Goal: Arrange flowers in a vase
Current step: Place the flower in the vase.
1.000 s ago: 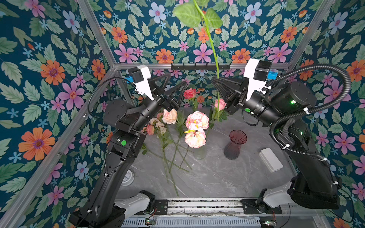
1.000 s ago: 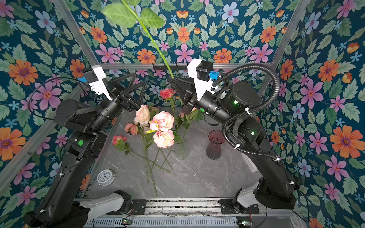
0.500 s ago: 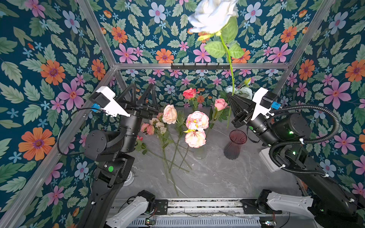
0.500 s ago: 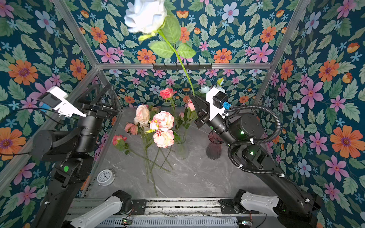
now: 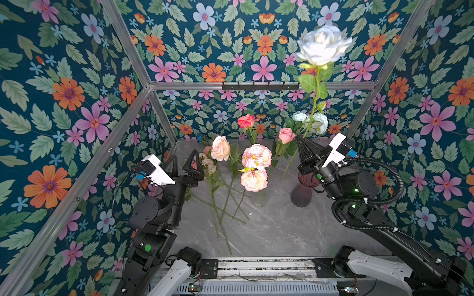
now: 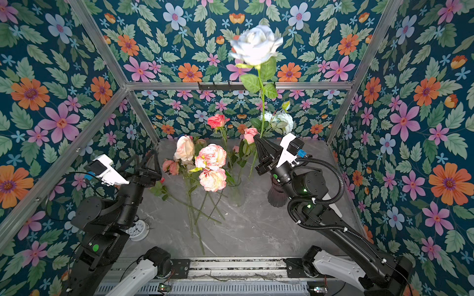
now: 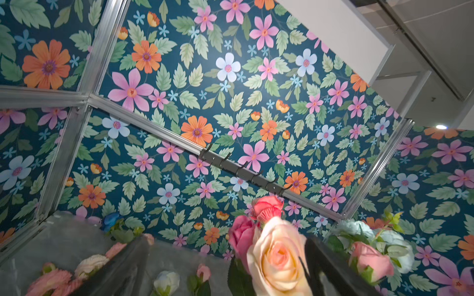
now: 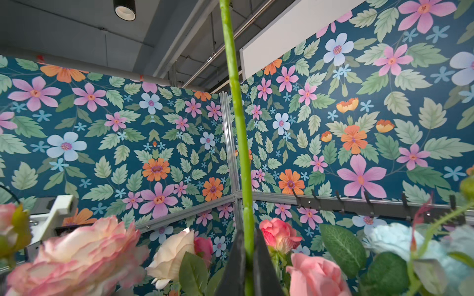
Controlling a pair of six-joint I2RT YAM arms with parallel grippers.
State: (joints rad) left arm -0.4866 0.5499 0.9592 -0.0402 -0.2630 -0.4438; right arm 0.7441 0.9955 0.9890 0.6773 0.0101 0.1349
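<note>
**White rose held upright**

My right gripper [image 5: 298,138] is clamped on the smooth green stem of the white rose [image 5: 322,44], near the ribbed purple vase [image 5: 301,191]. My left gripper [image 5: 185,161] stands with its triangular jaws apart, empty, beside ruffled flowers [image 5: 220,151] on the marbled grey table [image 5: 269,230].

Grey marbled counter [image 5: 269,230] carries loose flowers [image 5: 208,164] lying left of centre, a clear glass vase [image 5: 259,200] at centre, a dark ribbed vase [image 5: 300,196] to its right, and a small round clock [image 6: 138,229] near the left edge.
</note>
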